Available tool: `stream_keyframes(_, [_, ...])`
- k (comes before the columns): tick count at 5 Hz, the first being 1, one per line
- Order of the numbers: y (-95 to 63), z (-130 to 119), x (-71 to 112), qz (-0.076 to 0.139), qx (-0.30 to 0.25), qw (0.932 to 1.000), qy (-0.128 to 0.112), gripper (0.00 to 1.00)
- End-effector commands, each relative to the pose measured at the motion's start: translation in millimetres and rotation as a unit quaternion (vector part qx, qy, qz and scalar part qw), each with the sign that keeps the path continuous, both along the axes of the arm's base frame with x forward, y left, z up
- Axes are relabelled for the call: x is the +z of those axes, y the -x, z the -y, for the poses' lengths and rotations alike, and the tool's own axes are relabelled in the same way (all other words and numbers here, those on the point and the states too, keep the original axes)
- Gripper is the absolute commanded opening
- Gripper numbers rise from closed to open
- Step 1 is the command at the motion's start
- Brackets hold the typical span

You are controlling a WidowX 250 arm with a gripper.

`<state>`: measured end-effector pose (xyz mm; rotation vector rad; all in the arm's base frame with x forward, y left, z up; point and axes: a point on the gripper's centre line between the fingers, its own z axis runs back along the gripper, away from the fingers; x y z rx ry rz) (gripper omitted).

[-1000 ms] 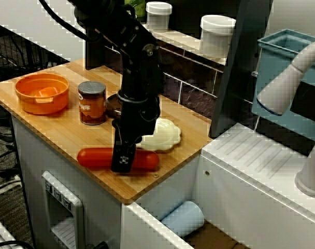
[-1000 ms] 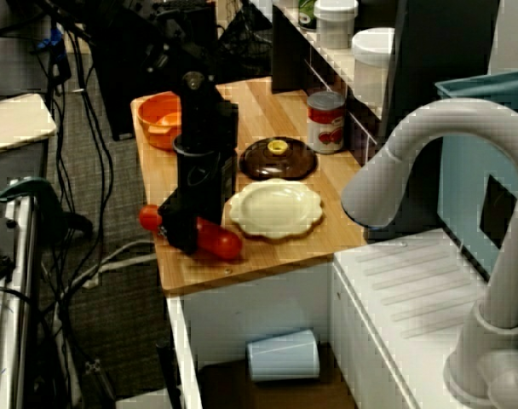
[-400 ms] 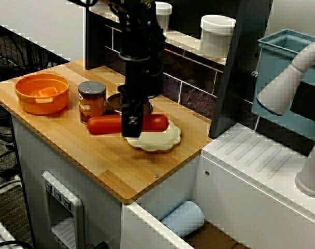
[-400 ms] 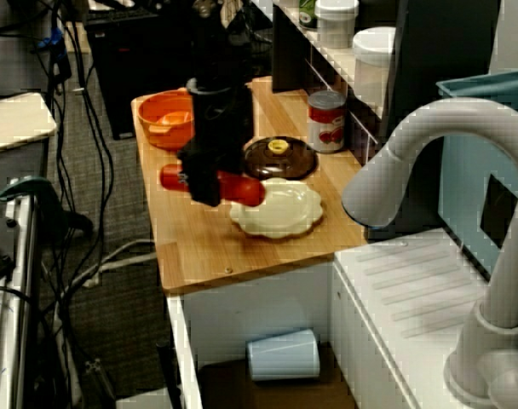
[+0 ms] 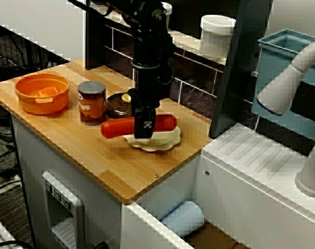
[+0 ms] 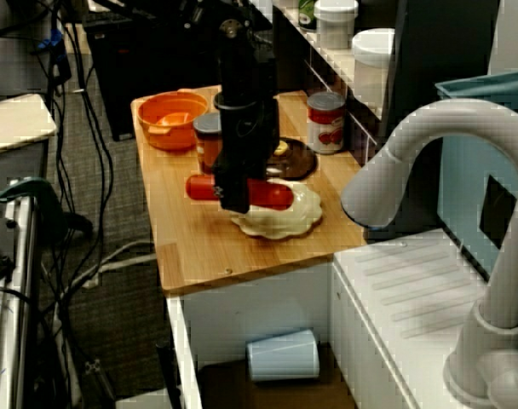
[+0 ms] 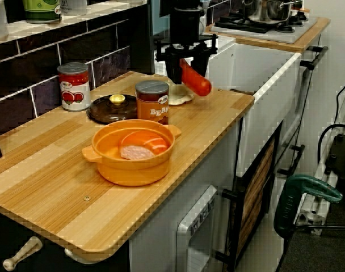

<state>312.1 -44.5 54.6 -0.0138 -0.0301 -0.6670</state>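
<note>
The sausage has risen from the tabletop to above the plate, fingers clamped at its middle; it seems light, stiff, slick.

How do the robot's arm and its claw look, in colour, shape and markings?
The arm is all black, built of thick rounded segments with cylindrical joints. The claw is black too, narrow and blocky, with a small white mark on its front.
</note>
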Motion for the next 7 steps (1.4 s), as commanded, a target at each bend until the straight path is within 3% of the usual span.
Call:
stream_keyframes(1, [-28.7, -7, 6.7, 0.008, 0.019, 0.9994, -0.027, 0.00])
stream_keyframes(2, [-21.5, -8, 5.3, 0.002, -0.004, 0.9991, -0.041, 0.00])
stream_keyframes(3, [-11.5, -8, 6.4, 0.001, -0.020, 0.9989, -0.042, 1.00])
stream_keyframes(5, [13.8, -18, 1.1, -0.027, -0.038, 0.9982, -0.038, 1.00])
stream_keyframes(6, [14.6, -43, -9.7, -0.072, 0.016, 0.9973, -0.010, 1.00])
stream_keyframes(7, [16.5, -53, 4.5, -0.064, 0.039, 0.9970, 0.021, 1.00])
